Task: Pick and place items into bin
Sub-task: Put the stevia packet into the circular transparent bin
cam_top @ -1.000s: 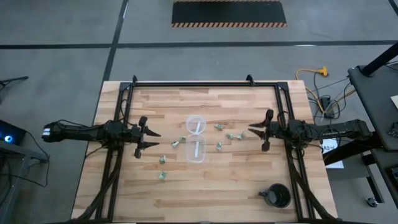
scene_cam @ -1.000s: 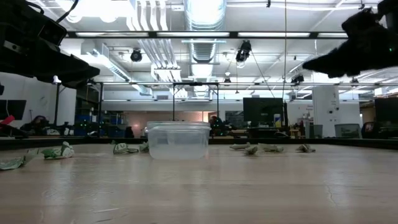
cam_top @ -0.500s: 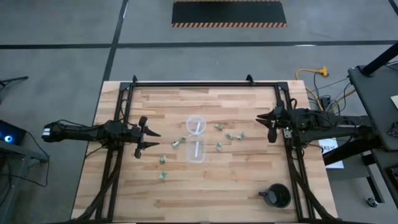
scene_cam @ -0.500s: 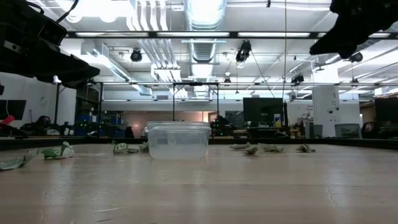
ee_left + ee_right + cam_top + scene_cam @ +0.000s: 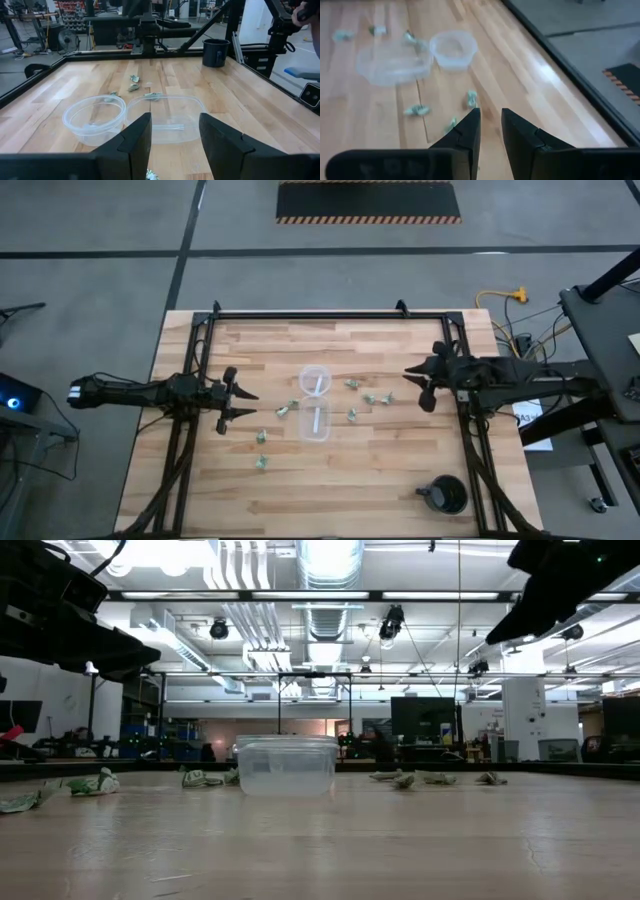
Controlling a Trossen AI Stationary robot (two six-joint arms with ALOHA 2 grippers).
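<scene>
Both arms are hovering above the wooden table: the left gripper is waiting at the left with fingers parted and holding nothing, while the right gripper is hanging just beyond the right-hand items, fingers slightly apart and empty. The round clear bin is sitting mid-table, touching a clear rectangular container. The bits are small and crumpled, so the narrow fingers risk pushing one away or closing on nothing, or dropping one in the wrong container.

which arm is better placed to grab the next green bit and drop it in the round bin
Probably the right. The right gripper, fingers apart, hangs just beside the green bits right of the round bin. The left gripper waits near the table's left edge, about as close to its nearest bit.
</scene>
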